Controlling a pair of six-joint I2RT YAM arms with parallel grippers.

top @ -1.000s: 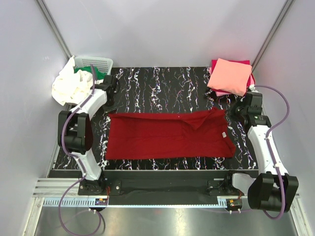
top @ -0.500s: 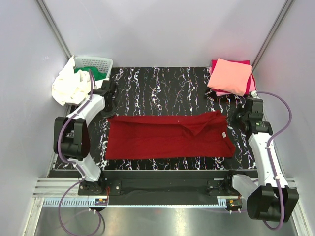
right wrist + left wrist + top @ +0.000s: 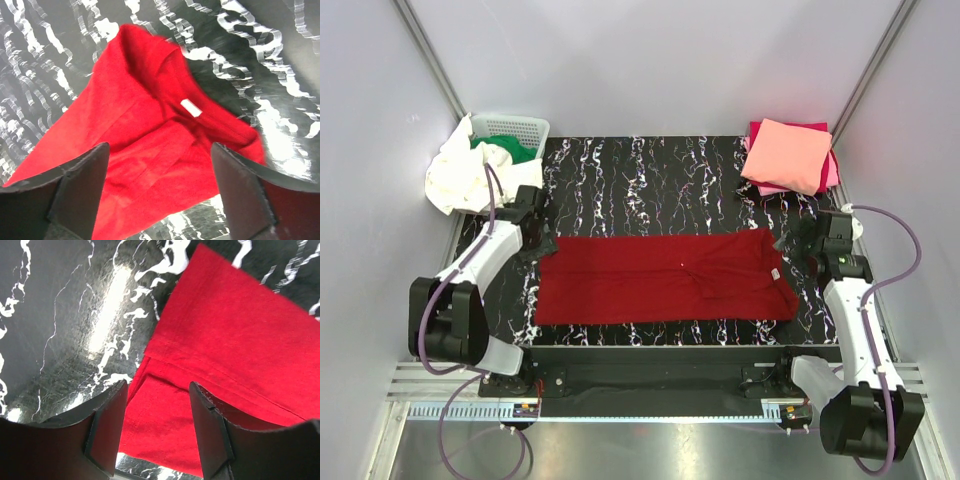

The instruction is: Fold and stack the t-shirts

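Hovering open, left gripper (image 3: pixel 157 402) and right gripper (image 3: pixel 160 152) flank the dark red t-shirt (image 3: pixel 660 280).

My top view is bright and sharp, lit evenly from above. In my left wrist view the shiny table (image 3: pixel 107 305) has white glare. My right wrist view is smeary; the dark red t-shirt (image 3: pixel 150 125) looks fuzzy.

Dark red cloth t-shirt (image 3: pixel 660 278) lies flat, long strip, mid-frame on black marbled table (image 3: pixel 650 180). Left gripper (image 3: pixel 542 248) by its left end, right gripper (image 3: pixel 790 245) by its right end.
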